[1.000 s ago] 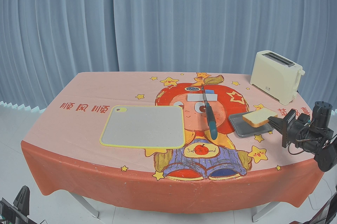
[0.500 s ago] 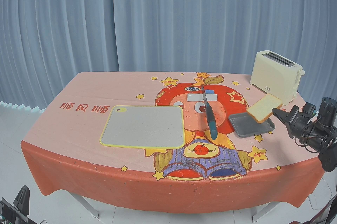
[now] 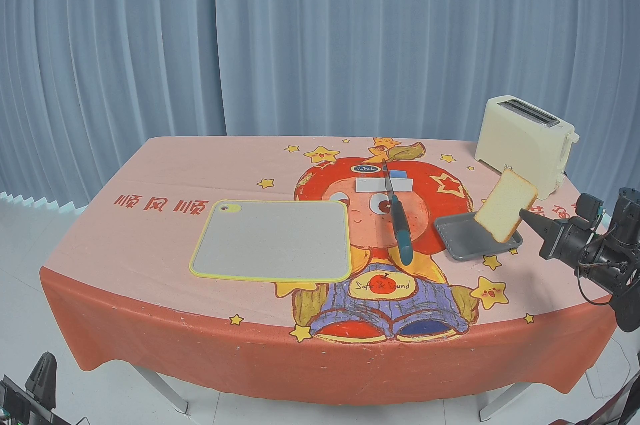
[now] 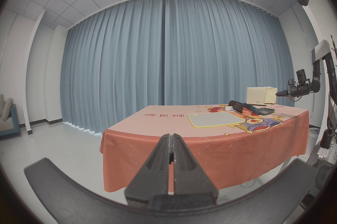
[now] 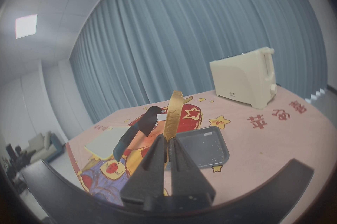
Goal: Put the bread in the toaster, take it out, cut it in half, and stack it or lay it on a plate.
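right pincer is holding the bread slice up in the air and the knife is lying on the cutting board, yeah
Not quite. The knife lies on the tablecloth beside the cutting board, not on it, as the head view shows. The rest holds: the right pincer is holding the bread slice up in the air.

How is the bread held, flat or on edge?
On edge: the bread stands nearly upright, pinched by the right gripper, above the tray.

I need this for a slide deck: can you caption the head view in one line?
Right gripper holds a bread slice tilted above the grey tray, toaster just behind.
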